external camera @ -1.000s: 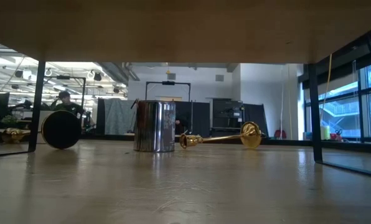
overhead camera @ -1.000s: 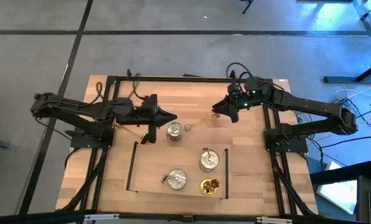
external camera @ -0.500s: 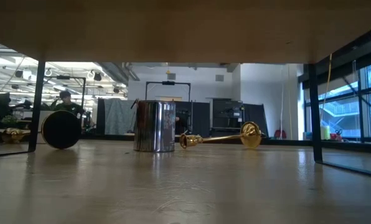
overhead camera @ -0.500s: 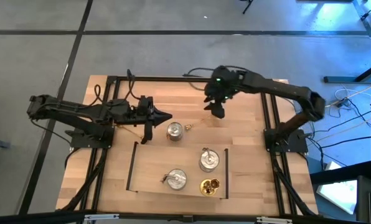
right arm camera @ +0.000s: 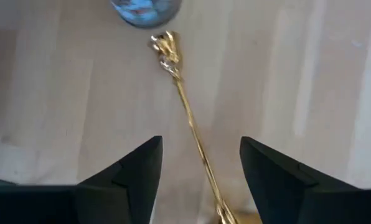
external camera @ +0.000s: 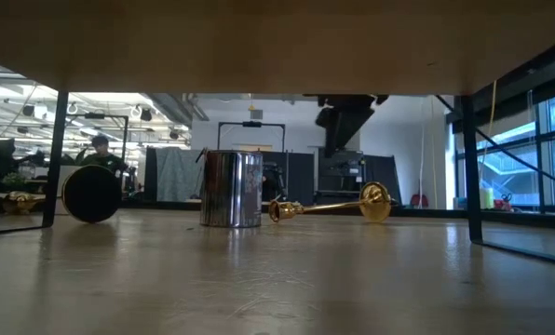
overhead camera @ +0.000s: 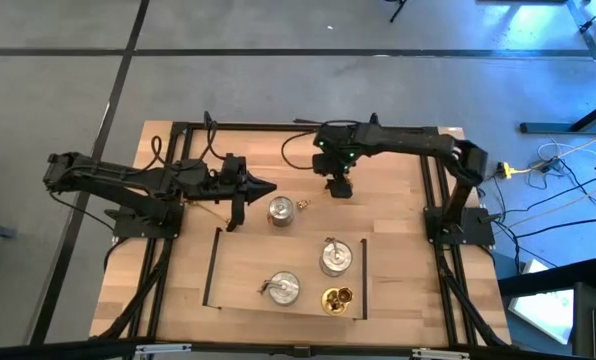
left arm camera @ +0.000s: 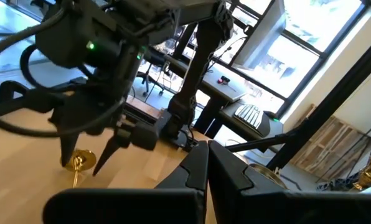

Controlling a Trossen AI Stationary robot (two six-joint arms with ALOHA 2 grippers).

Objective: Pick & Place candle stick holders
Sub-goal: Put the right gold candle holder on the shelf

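Pale wooden counter [overhead camera: 398, 240] fills the high view, with a raised wooden shelf on dark metal legs near the front. On it stand two silver-grey canisters [overhead camera: 335, 257] and one gold holder [overhead camera: 336, 298]. Another silver one [overhead camera: 280, 210] stands upright off the shelf, and beside it a gold brass holder [external camera: 329, 207] lies on its side, stem level, base toward the right arm. The right hand [overhead camera: 339, 187] hovers over that stem with fingers spread, empty. The left hand [overhead camera: 268, 187] waits near the silver one, fingers pressed together. Brass like this is likely stiff, fairly light, and slick; lying down it may roll. The slim stem seems the best place to pinch, near the base for balance.
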